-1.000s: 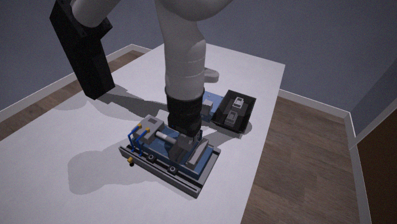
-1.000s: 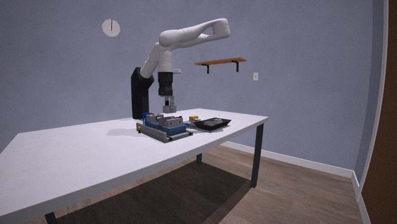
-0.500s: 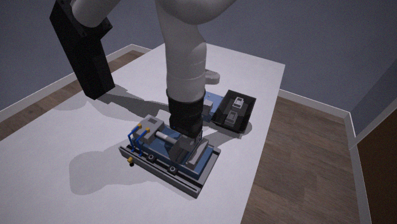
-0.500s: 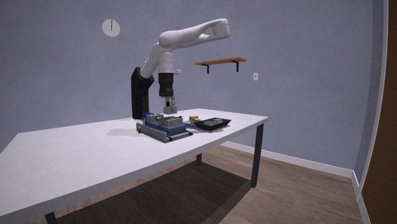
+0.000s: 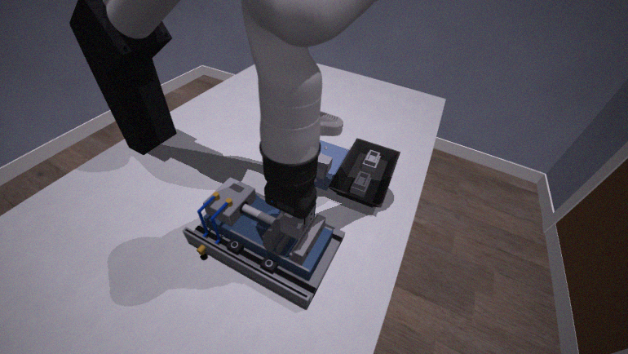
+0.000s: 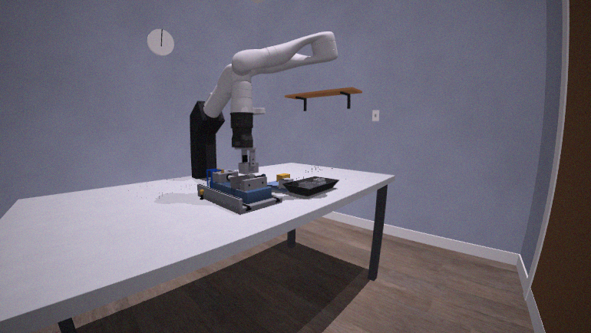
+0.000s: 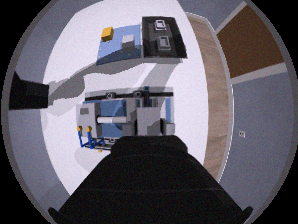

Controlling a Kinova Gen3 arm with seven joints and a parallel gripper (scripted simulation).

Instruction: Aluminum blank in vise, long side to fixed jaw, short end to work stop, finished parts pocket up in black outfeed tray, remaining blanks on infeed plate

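My gripper (image 6: pixel 247 159) is shut on a plain gray aluminum blank (image 5: pixel 283 232), which also shows in the exterior view (image 6: pixel 248 167). It holds the blank just above the gap of the open vise (image 5: pixel 263 245), between the hose-side jaw (image 5: pixel 231 200) and the fixed jaw (image 5: pixel 310 242). I cannot tell if the blank touches the low bars. In the wrist view my own black gripper is a dark mass hiding the fingers, with the vise (image 7: pixel 127 119) beyond it. The black outfeed tray (image 5: pixel 364 171) holds two pocketed finished parts, pocket up.
The blue infeed plate (image 5: pixel 332 163) lies between the vise and the tray, partly hidden by the arm. A yellow brass blank (image 6: pixel 282 176) sits on it, also seen in the wrist view (image 7: pixel 107 32). The arm's black base column (image 5: pixel 122 74) stands at the back left.
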